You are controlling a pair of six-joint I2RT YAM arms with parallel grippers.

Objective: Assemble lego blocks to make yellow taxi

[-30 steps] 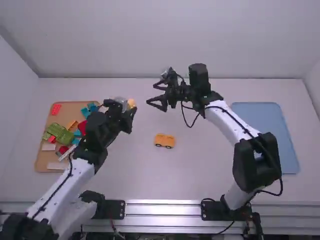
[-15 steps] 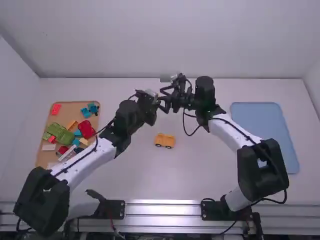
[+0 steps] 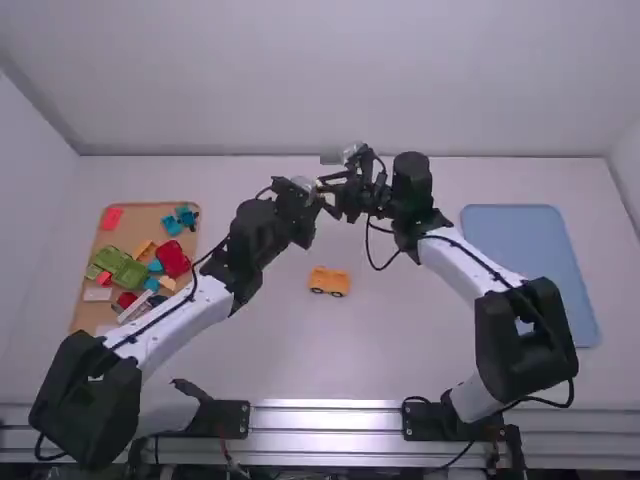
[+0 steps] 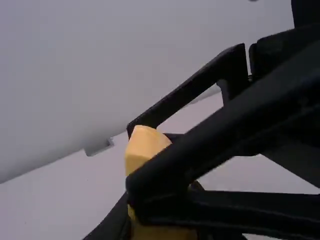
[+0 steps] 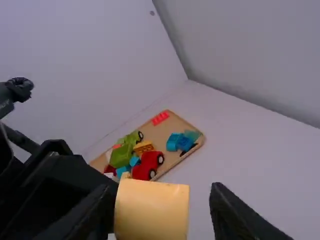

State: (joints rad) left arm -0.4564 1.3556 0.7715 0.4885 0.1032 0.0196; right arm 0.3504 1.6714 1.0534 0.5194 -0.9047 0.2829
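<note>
Take the vehicle base (image 3: 329,282) as landmark: orange, on dark wheels, upright on the desk (image 3: 270,350). On the near side of this landmark, note the metal rail (image 3: 325,418), running along the near edge of the desk.

To the left of the landmark, well apart, see the wooden tray (image 3: 77,318), loaded with loose pieces. Within the tray, read from near to far:
- a long white piece (image 3: 135,305), lying at a slant;
- green pieces (image 3: 122,268), grouped near the left side;
- a red car-shaped piece (image 3: 172,259), near the right side, with an orange brick (image 3: 145,249) just beside;
- blue pieces (image 3: 186,217), at the far right corner;
- a red brick (image 3: 112,218), at the far left corner.

To the right of the landmark, well apart, see the blue tray (image 3: 530,270).

Beyond the landmark in the high view, raised above the desk, find both tools close together. Left tool (image 3: 315,192): pinching the yellow block (image 5: 151,215). Right tool (image 3: 330,190): spread, with the yellow block between the fingers and a gap showing on one side. Contact on the other side: cannot tell. Farthest from the rail, past the landmark, see the pale wall (image 3: 330,80).
</note>
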